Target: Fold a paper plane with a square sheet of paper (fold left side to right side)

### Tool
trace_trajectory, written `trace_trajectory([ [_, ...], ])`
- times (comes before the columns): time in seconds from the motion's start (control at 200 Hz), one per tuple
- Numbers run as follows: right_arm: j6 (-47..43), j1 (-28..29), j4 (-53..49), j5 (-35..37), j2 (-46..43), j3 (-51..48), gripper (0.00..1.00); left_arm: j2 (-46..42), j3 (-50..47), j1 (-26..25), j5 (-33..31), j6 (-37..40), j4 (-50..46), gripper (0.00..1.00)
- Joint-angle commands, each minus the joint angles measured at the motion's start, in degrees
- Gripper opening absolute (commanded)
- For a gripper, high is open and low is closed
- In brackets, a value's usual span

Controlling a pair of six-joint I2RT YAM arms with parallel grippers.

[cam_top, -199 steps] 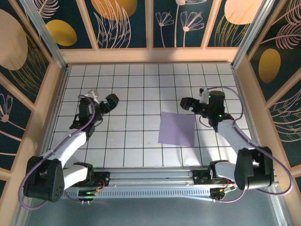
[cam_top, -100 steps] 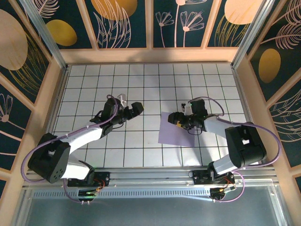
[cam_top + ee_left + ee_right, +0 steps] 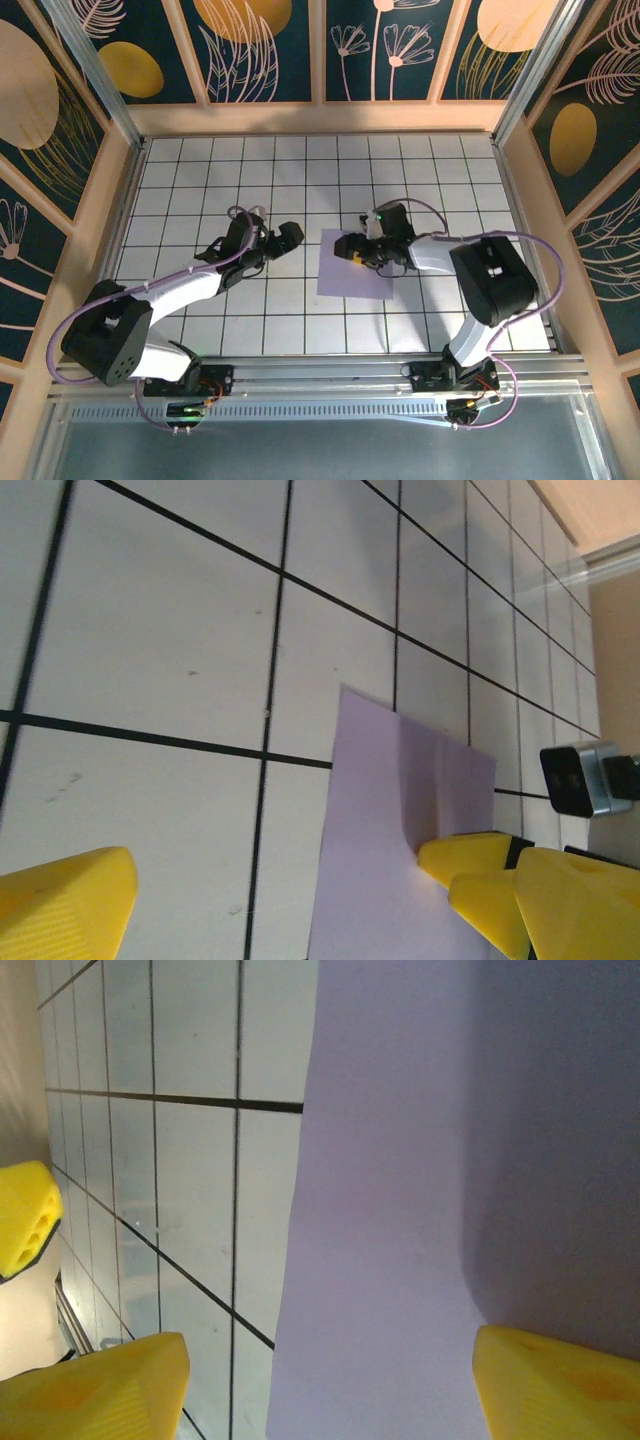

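Sheet (image 3: 352,278) lies further left on table (image 3: 200,170) than before, under right gripper (image 3: 358,254), whose half-spread jaws straddle its left edge and grip nothing; left gripper (image 3: 285,237) waits wide and empty just beside; risk: pressing finger drags or buckles paper instead of lifting it, skewing fold.

Left arm (image 3: 185,288) and right arm (image 3: 437,252) are white with black joints, purple cables (image 3: 62,345), yellow claw fingers (image 3: 70,905).

The square sheet of paper (image 3: 350,278) is plain lavender. The table (image 3: 250,170) is white with a black grid. The left gripper (image 3: 283,238) and right gripper (image 3: 358,252) have yellow fingertips. The walls (image 3: 420,50) around the table are navy with orange discs and pale leaf outlines.
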Motion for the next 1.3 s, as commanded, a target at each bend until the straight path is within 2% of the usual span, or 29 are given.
trace_trajectory([
  [0.0, 0.79, 2.71, -0.06, 0.13, 6.52, 5.22, 0.74, -2.63, 1.18, -0.18, -3.4, 0.63, -3.75, 0.97],
  [0.175, 0.53, 5.39, -1.64, 0.39, 12.65, 12.5, 0.74, -3.88, 0.83, -0.18, -3.63, 0.56, -4.83, 0.97],
  [0.365, -0.06, 5.63, -2.14, 1.41, 12.89, 13.25, 0.74, -4.46, 0.24, -0.18, -4.93, 0.72, -6.21, 0.95],
  [0.571, -2.16, 5.34, -4.58, 1.86, 9.88, 15.21, 0.74, -4.39, 0.69, -0.18, -6.16, 0.68, -7.06, 0.95],
  [0.716, -3.22, 4.57, -5.67, 3.34, 4.89, 15.7, 0.75, -2.67, 2.26, -0.18, -4.83, 1.15, -7.05, 0.95],
  [0.781, -3.81, 4.61, -6.85, 5.14, 2.3, 15.26, 0.75, -1.49, 3.15, -0.18, -3.57, 1.41, -6.64, 0.92],
  [0.946, -6.85, -0.03, -11.09, 10.32, -3.77, 12.83, 0.8, 1.82, 4.73, -0.27, 1.32, 1.58, -4.6, 0.83],
  [1.141, -9.84, -5.51, -15.06, 13.69, -8.66, 8.27, 0.91, 3.55, 5.2, -0.36, 3.0, 1.84, -4.3, 0.79],
  [1.211, -11.23, -6.91, -16.56, 15.36, -9.54, 7.12, 0.99, 4.32, 5.34, -0.45, 4.21, 1.89, -4.3, 0.76],
  [1.296, -12.7, -8.03, -18.36, 17.68, -9.46, 6.34, 0.99, 5.34, 5.51, -0.74, 5.13, 1.94, -4.48, 0.75],
])
